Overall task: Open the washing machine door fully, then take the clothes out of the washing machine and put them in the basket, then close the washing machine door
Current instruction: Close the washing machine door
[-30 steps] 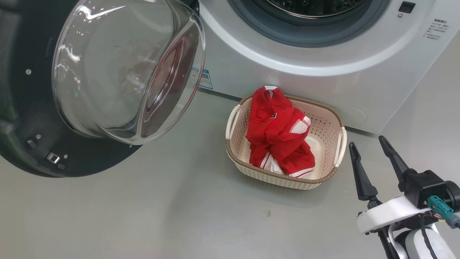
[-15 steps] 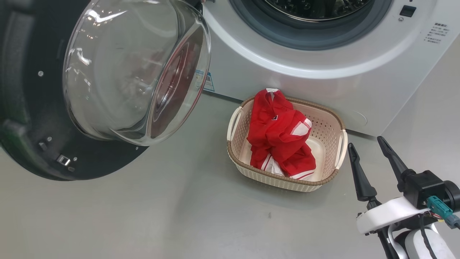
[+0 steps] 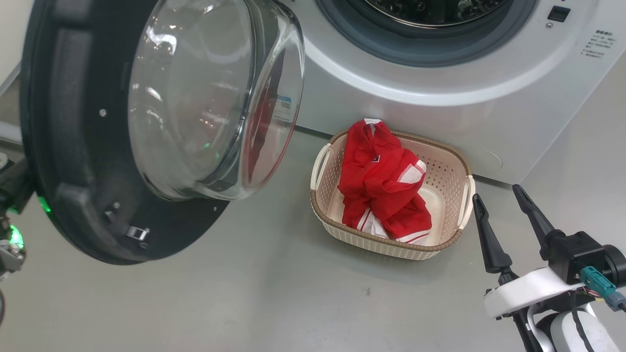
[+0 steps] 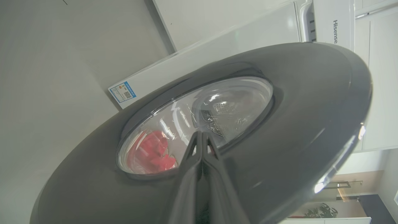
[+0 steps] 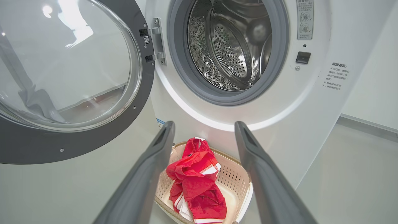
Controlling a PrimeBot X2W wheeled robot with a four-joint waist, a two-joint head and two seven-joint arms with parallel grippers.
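The washing machine door (image 3: 63, 146) stands partly swung in at the left, its glass bowl (image 3: 205, 98) facing the machine. My left gripper (image 4: 201, 134) is shut, its tips against the door's (image 4: 295, 109) outer face at the edge of the glass. The washing machine (image 3: 440, 112) is open and its steel drum (image 5: 230, 46) holds no fabric that I can see. The red clothes (image 3: 381, 186) lie heaped in the basket (image 3: 452, 171) on the floor before the machine. My right gripper (image 3: 496, 193) hangs open just right of the basket, holding nothing.
The grey floor (image 3: 244, 293) spreads in front of the basket and under the door. Part of my left arm (image 3: 10, 220), with a green light, shows behind the door's outer edge. A white wall and skirting (image 5: 367, 124) run to the right of the machine.
The door has swung in toward the machine's opening, and my left arm has come into sight behind its rim. The right gripper, basket and clothes have stayed put; the head view has shifted slightly.
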